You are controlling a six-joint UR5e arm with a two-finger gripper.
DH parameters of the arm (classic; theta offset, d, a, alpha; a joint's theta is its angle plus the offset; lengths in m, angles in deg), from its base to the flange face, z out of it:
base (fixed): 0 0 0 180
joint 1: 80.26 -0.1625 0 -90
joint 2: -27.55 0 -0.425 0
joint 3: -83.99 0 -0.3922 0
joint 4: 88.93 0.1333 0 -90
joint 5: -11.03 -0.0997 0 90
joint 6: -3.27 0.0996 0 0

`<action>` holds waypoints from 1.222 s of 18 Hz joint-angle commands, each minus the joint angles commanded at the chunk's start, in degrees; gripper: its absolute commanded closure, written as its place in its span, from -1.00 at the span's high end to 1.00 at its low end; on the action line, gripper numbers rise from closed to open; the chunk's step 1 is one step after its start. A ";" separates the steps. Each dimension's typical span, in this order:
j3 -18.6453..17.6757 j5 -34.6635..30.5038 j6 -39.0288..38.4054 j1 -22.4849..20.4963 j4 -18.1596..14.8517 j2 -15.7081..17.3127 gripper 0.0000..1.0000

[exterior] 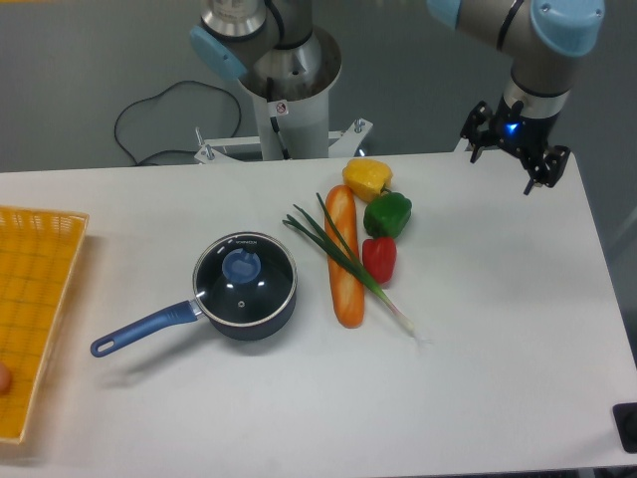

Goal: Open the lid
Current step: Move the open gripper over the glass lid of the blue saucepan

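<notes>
The lid, a round glass disc with a metal rim and a blue knob at its centre, sits flat on the dark blue saucepan, whose long blue handle points to the lower left. My gripper hangs above the table's far right edge, well away from the pan. Its fingers are spread and hold nothing.
A baguette, a spring onion, and yellow, green and red peppers lie right of the pan. A yellow basket stands at the left edge. The robot base is behind the table.
</notes>
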 joint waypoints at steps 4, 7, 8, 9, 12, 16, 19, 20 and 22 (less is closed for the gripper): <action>-0.18 -0.35 0.18 0.97 0.00 -0.18 1.00; -0.52 -0.35 -1.22 1.58 0.26 -0.53 1.00; -1.22 -0.26 -2.27 1.58 0.27 -0.27 1.00; -2.10 -0.09 -2.46 1.41 0.27 0.52 1.00; -5.09 0.00 -4.21 2.46 0.44 4.64 1.00; -9.21 -0.53 -7.37 5.62 0.18 9.22 1.00; -10.90 0.09 -12.81 10.27 0.18 10.63 1.00; -10.90 0.09 -16.49 11.94 0.18 10.81 1.00; -10.81 0.00 -24.40 15.54 0.44 10.55 1.00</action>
